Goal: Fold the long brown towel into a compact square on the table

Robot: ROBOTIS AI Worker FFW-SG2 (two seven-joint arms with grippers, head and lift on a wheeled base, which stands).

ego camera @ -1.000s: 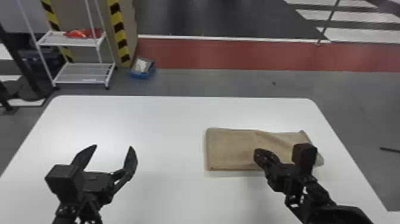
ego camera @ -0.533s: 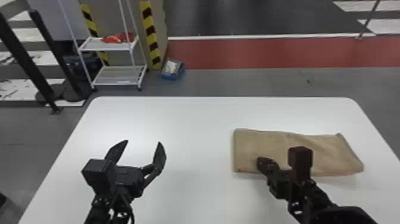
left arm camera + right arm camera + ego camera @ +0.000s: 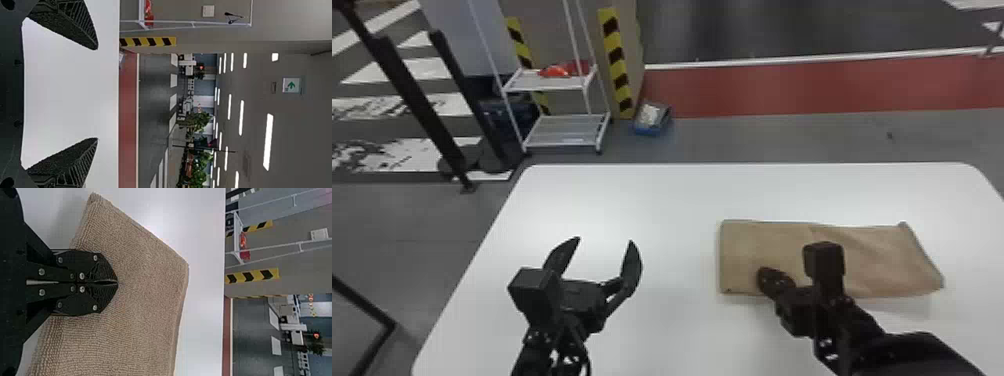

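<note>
Towel [image 3: 759, 245] slid left | long axis left-right, slanted end right | left gripper [image 3: 605, 241] spread | right gripper [image 3: 766, 278] pressed together

Left gripper [image 3: 96, 94]: fingers wide apart, white table surface [image 3: 66, 94] visible between them. Beyond the table edge, a red floor strip [image 3: 128, 117] adjoins dark grey flooring [image 3: 154, 102]. Also noted: black-and-yellow striped marking [image 3: 148, 41], green-arrow sign [image 3: 291, 85], lit ceiling lamps [image 3: 268, 141] and green foliage [image 3: 200, 121].

Brown towel [image 3: 757, 245]: matt, rough, ribbed cloth. White surface [image 3: 652, 200]: smooth, faintly glossy. Screws [image 3: 82, 275] on the right gripper [image 3: 765, 278] appear as shiny metal.
</note>
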